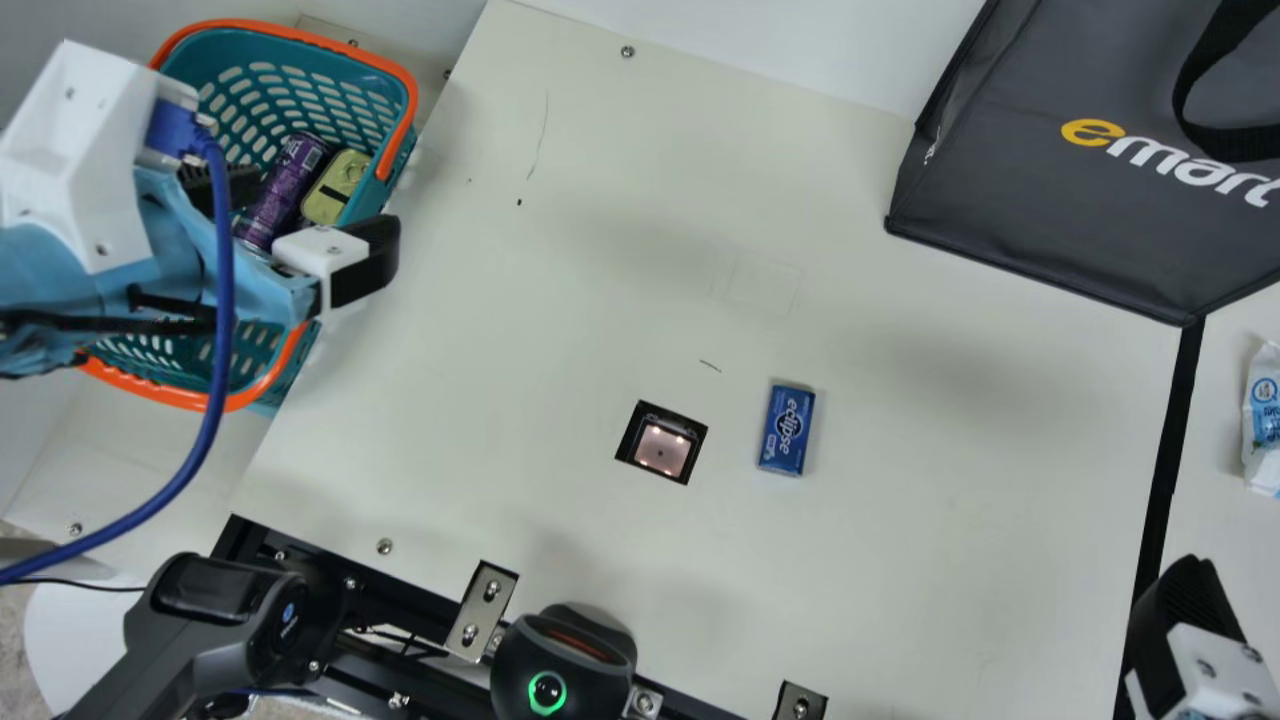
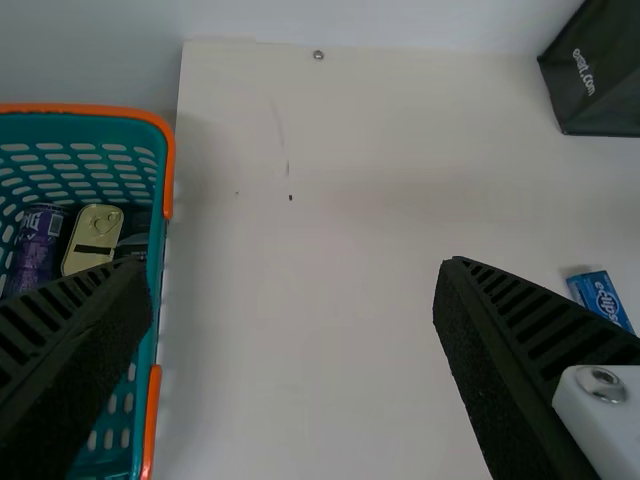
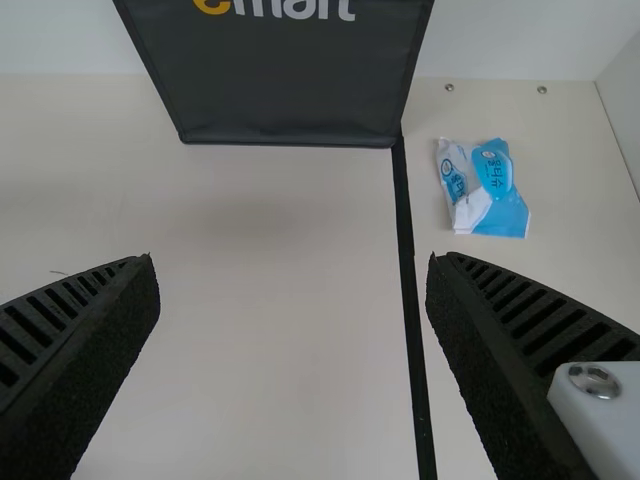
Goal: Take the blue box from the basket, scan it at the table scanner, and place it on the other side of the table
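Box (image 1: 787, 430), blue: flat, just right of table scanner (image 1: 662, 447), presumably within right gripper's (image 3: 291, 262) reach for handover; its fingers, like left gripper's (image 2: 295, 268), spread, empty.

Matt cream table (image 1: 930, 480), perforated plastic basket (image 1: 402, 150), glossy blue box (image 1: 787, 430)

Looks like lab mock-up of shop checkout: scanner (image 1: 662, 448) in bolted table (image 1: 520, 320), basket (image 1: 300, 39), shopping bag (image 1: 1000, 190).
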Action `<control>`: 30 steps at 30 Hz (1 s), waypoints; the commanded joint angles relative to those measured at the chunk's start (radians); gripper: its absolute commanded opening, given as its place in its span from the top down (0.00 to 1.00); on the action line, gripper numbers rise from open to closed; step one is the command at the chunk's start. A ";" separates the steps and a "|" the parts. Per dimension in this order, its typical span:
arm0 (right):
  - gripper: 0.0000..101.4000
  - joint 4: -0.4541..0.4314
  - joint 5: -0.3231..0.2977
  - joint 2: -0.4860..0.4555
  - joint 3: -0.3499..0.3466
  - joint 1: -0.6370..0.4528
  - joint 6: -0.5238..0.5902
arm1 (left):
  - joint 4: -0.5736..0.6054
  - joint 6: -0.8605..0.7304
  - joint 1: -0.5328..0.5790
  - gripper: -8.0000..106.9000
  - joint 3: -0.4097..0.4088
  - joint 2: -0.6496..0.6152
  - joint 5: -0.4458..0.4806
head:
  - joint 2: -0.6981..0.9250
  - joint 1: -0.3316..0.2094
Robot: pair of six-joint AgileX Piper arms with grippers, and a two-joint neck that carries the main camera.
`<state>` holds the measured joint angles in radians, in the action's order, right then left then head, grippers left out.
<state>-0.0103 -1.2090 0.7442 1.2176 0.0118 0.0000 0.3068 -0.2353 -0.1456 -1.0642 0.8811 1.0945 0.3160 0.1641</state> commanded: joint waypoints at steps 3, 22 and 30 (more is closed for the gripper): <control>0.06 0.000 0.000 0.000 0.000 0.000 0.000 | 0.000 0.000 0.000 0.15 0.000 0.000 0.000 | -0.111 -0.026; 0.06 0.005 0.005 0.034 -0.007 0.027 0.025 | 0.002 0.000 0.000 0.15 0.000 0.000 0.002 | -0.344 -0.026; 0.06 -0.021 0.020 0.152 0.005 0.138 0.103 | 0.002 0.000 0.000 0.15 0.000 0.000 0.002 | -0.344 -0.026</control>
<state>-0.0292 -1.1826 0.8811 1.2232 0.1261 0.0917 0.3086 -0.2353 -0.1456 -1.0642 0.8811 1.0964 -0.0276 0.1626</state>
